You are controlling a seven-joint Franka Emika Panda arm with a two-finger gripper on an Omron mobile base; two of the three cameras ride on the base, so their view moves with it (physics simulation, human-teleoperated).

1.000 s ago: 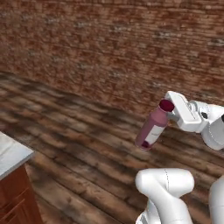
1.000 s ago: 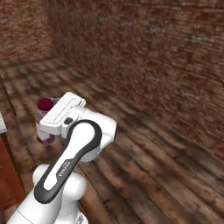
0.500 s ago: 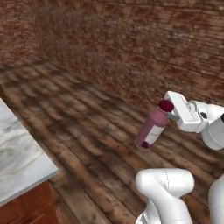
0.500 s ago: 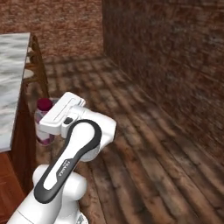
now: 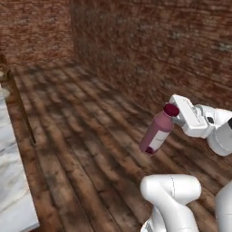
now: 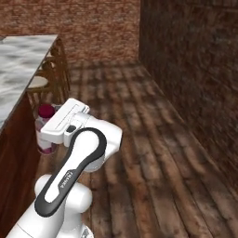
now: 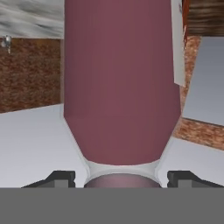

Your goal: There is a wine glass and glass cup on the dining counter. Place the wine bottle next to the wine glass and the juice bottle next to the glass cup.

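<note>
White-and-grey veined marble worktop (image 5: 11,181) edging in at nine o'clock, open wooden plank floor (image 5: 90,136) ahead, white gripper (image 5: 177,115) holding stubby translucent pink-purple juice bottle (image 5: 156,132) by its maroon cap, body hanging tilted toward seven o'clock.

Juice bottle (image 6: 45,130): lower body in plain view. Worktop (image 5: 13,181): cut off by the left edge. Claw (image 7: 122,177): fingertips barely visible.

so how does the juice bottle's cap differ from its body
The cap is dark maroon and opaque; the body is a paler pink-purple. The cap is narrow and round and sits up by the gripper, while the wider body carries a white label and hangs tilted down over the wooden floor. Both belong to the reddish-purple family.
</note>
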